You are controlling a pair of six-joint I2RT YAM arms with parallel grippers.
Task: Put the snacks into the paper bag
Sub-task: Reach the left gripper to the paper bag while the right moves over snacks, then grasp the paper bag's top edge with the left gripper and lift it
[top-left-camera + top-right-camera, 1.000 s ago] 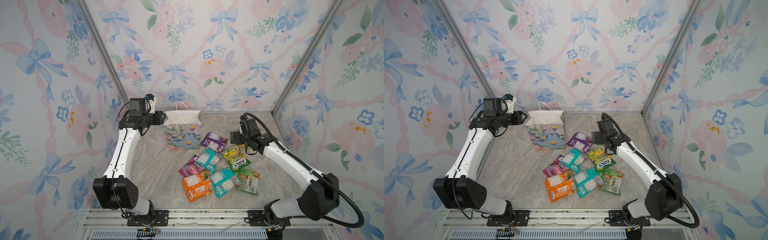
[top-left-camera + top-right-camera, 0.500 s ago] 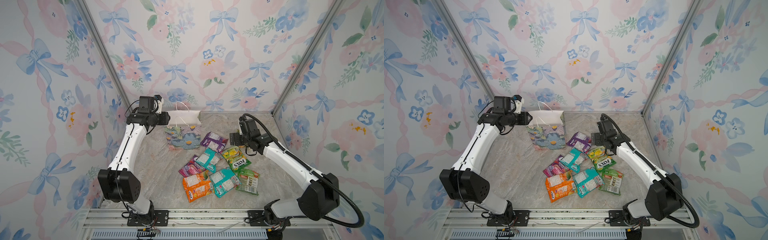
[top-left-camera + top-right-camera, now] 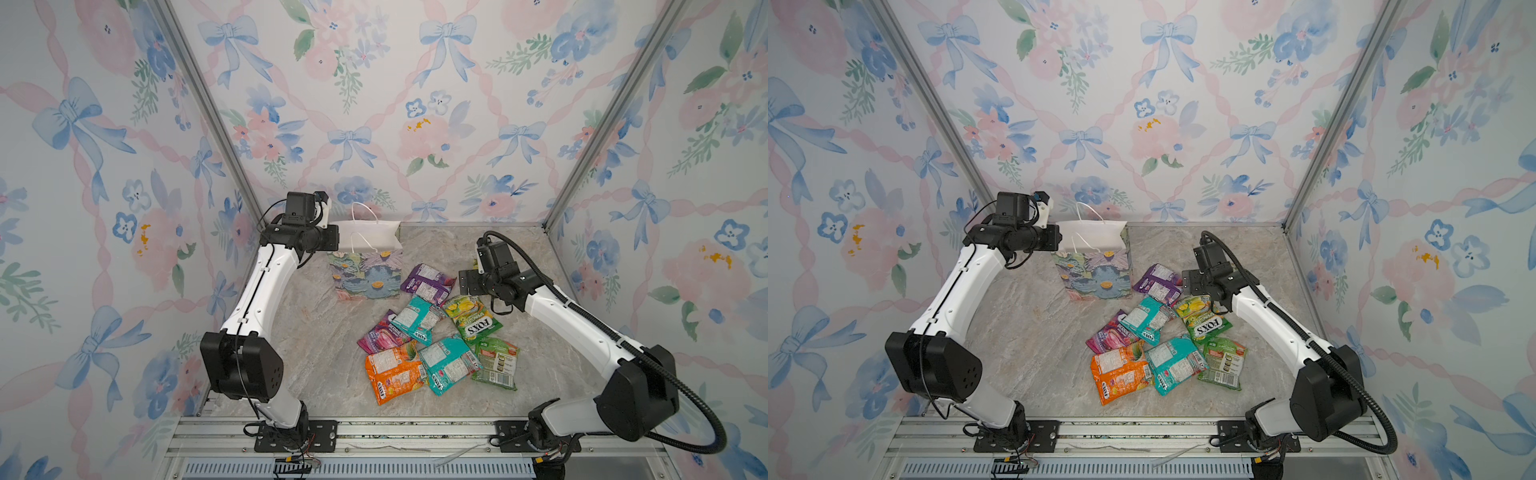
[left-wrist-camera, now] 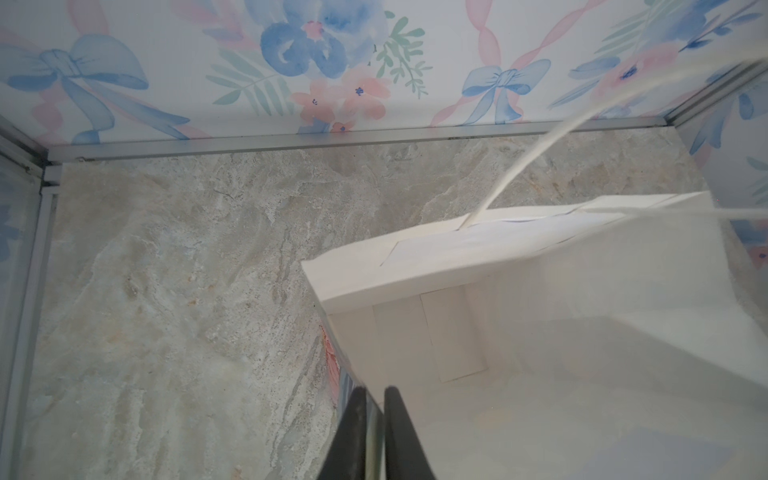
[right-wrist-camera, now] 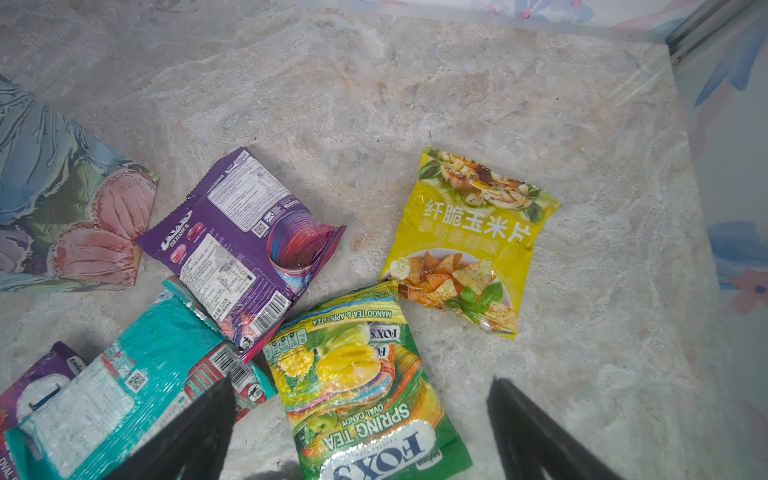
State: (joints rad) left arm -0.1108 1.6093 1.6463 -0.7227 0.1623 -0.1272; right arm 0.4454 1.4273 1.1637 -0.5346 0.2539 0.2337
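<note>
The snacks [image 3: 417, 322] are thin, glossy film packets, so I judge them light, crinkly and slippery. Some hold crisp contents that a hard squeeze could crush. The flat crimped seam at either end looks the safest place to pinch, or a raised edge where one packet overlaps another. They lie loose on the table [image 3: 328, 357] in teal, purple, orange, green and yellow, several face down with barcodes up. The FOX'S packet [image 5: 353, 419] lies right beneath the right gripper [image 5: 361, 386], whose jaws stand wide apart and hold nothing. A yellow packet [image 5: 469, 245] lies just ahead of its fingertips and seems to touch the FOX'S packet at a corner. A purple packet [image 5: 241, 249] and a teal packet [image 5: 124, 395] overlap off to the gripper's other side. The bag [image 3: 365, 276] stands upright farther out, beside the purple packet, with painted flowers outside and plain white inside, and what shows of its inside is bare. It is light paper that would likely tip easily. The left gripper [image 4: 374, 432] is clamped on its side wall at the rim, one finger inside and one outside.
</note>
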